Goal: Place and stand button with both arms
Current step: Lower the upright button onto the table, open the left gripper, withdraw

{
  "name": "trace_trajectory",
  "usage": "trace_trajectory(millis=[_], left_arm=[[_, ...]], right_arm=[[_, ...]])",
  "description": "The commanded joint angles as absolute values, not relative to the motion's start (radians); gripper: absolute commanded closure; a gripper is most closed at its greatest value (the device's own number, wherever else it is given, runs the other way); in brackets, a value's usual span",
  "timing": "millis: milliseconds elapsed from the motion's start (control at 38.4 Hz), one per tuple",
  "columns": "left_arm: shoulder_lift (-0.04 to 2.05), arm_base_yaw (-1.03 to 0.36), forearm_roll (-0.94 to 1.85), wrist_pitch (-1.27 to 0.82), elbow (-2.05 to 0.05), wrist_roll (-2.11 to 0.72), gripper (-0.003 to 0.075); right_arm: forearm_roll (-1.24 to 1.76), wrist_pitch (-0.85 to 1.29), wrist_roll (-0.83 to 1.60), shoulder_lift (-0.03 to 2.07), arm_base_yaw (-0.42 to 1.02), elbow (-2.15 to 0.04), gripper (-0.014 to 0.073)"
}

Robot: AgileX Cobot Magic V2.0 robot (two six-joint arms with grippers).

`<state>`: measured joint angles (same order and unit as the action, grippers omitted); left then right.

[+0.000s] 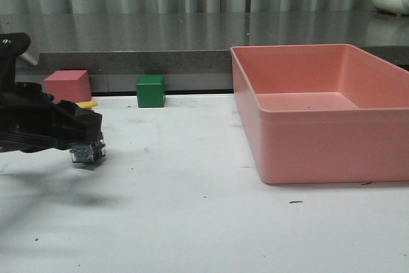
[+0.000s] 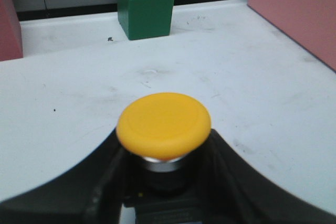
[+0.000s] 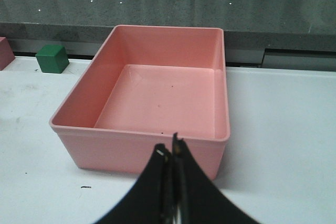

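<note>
in the front view the left gripper [image 1: 86, 142] is low at the left side of the white table [image 1: 192, 209], and under its black body only the bluish-silver contacts of the button [image 1: 88, 152] can be seen, close above the surface; whether they touch it cannot be told. a small yellow piece shows just behind the arm. the left wrist view gives what the front view hides: the yellow cap of the button [image 2: 164, 125] faces the camera, with a metal ring under it, and the two black fingers [image 2: 100, 182] press on the collar from both sides, so this gripper is pinching the button.

the right arm does not appear in the front view. the right wrist view shows the right gripper [image 3: 172, 153] with its fingertips pressed together and nothing between them, above the near wall of the pink tray [image 3: 142, 150]. from there the inside of the tray is visible, only with some small dark specks.

the green cube [image 1: 151, 91] and the pink block [image 1: 66, 85] stand at the far edge of the table, well apart from the tray. no writing or label can be read on any thing.

the table is white with grey scuffs and small black marks. behind it is a dark grey ledge [image 1: 160, 55] and a pale curtain with folds.
</note>
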<state>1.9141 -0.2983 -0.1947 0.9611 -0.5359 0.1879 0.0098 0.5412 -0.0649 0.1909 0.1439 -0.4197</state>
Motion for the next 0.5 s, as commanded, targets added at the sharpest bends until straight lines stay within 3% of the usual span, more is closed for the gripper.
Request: trace_trajectory(millis=[0, 104, 339, 469], left_arm=[[1.885, -0.296, -0.183, 1.055, -0.552, 0.188, 0.0580], [1.885, -0.296, -0.183, 1.075, -0.552, 0.188, 0.0542], [1.885, -0.296, -0.183, 1.086, -0.552, 0.188, 0.0284], [1.885, -0.296, -0.183, 1.096, -0.552, 0.188, 0.0218]], right_arm=[[0.000, 0.464, -0.054, 0.200, 0.141, -0.443, 0.0662], [0.000, 0.464, -0.054, 0.200, 0.141, -0.443, 0.0662], [0.000, 0.464, -0.054, 0.200, 0.141, -0.443, 0.0662], [0.000, 0.464, -0.054, 0.200, 0.141, -0.443, 0.0662]])
